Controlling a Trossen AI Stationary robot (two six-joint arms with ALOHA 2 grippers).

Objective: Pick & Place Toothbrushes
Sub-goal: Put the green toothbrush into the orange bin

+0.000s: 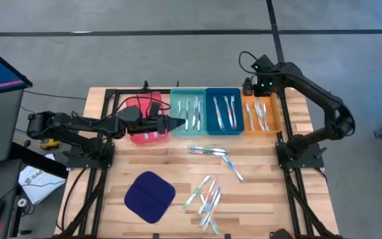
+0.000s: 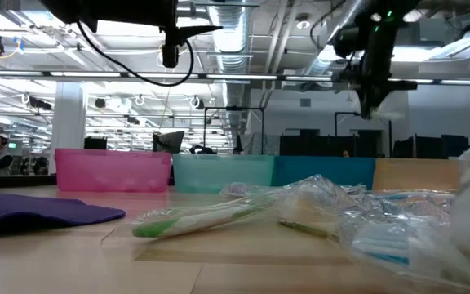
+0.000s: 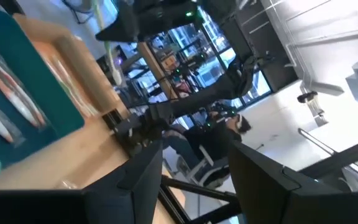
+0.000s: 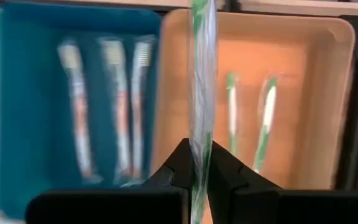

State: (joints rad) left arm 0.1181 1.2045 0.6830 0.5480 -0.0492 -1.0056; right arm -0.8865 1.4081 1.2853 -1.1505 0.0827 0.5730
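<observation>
While you are watching the right gripper (image 4: 199, 163) hanging above the orange tray (image 1: 271, 123), its jaws are clamping a green toothbrush (image 4: 202, 74) whose long axis is running along the tray's length. Two green toothbrushes (image 4: 248, 118) are lying in that tray and three in the blue tray (image 4: 30, 112). The left gripper (image 1: 175, 123) is reaching level over the red tray (image 1: 136, 137), jaws apart.

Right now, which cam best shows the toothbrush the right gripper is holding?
Right wrist view: the green-accented wrapped toothbrush stands pinched in the right gripper, over the orange tray. The high view shows only that gripper above the tray, brush not discernible. Low view shows the gripper aloft. The left wrist view doesn't clearly show it.
</observation>
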